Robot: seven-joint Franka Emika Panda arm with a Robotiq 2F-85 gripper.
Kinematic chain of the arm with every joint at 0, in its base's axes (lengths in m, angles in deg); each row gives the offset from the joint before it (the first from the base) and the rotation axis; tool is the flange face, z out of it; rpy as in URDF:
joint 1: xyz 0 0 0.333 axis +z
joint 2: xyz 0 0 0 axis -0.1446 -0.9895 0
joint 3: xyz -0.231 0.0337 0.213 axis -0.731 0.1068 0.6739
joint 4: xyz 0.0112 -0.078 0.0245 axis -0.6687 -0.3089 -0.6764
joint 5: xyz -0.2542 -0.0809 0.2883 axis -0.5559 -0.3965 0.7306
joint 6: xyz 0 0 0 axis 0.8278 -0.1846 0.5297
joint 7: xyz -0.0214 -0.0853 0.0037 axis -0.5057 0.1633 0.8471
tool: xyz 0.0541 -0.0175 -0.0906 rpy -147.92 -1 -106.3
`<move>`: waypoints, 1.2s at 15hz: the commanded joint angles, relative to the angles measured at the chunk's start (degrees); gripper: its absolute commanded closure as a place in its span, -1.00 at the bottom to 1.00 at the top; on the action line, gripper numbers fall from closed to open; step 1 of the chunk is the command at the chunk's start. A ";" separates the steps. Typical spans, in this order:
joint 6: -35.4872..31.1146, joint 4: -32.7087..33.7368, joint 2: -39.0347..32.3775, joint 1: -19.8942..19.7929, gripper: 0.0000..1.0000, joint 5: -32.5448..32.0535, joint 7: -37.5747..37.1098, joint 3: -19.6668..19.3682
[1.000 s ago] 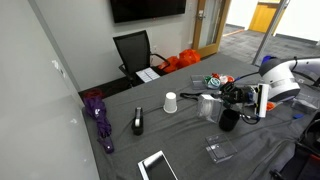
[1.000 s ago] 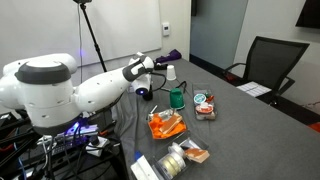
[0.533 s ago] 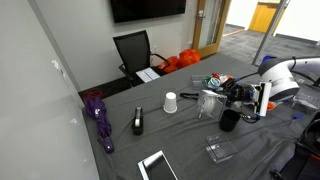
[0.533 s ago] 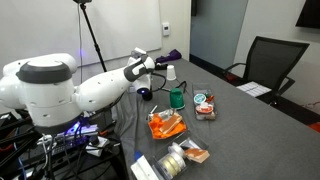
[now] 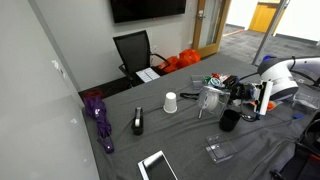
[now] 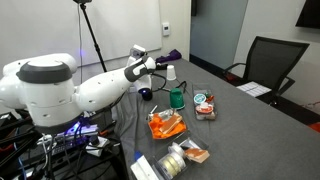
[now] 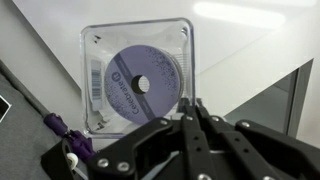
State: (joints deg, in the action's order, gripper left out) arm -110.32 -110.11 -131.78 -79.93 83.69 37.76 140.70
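My gripper (image 7: pixel 192 112) is shut on the edge of a clear plastic case (image 7: pixel 136 77) with a purple-labelled spool inside. I hold the case upright above the grey table. In both exterior views the gripper (image 5: pixel 224 96) (image 6: pixel 148 68) is off the table with the case (image 5: pixel 209 101) in it. A black cup (image 5: pixel 229 120) stands just below the gripper. A white paper cup (image 5: pixel 170 102) (image 6: pixel 171 72) stands nearby on the table.
On the grey table (image 5: pixel 185 140) lie a second clear case (image 5: pixel 219 151), a black stapler-like object (image 5: pixel 137 122), a purple umbrella (image 5: pixel 98 115), a tablet (image 5: pixel 157 166), a green cup (image 6: pixel 177 98) and an orange snack bag (image 6: pixel 165 124). A black chair (image 5: pixel 135 52) stands behind the table.
My gripper has risen a little with the plastic case in it and the case has tilted more upright. Nothing else on the table moved.
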 commanded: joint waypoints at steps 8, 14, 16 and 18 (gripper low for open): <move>4.52 2.63 0.00 1.49 0.97 8.22 8.09 -0.54; 5.90 3.80 2.48 3.50 0.97 16.29 13.69 -0.98; 7.28 4.27 3.67 4.53 0.97 19.08 15.65 -1.39; 9.41 4.70 5.48 5.66 0.97 22.06 17.64 -1.96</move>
State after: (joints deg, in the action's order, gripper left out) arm -105.57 -106.48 -130.27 -76.52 100.93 51.90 140.12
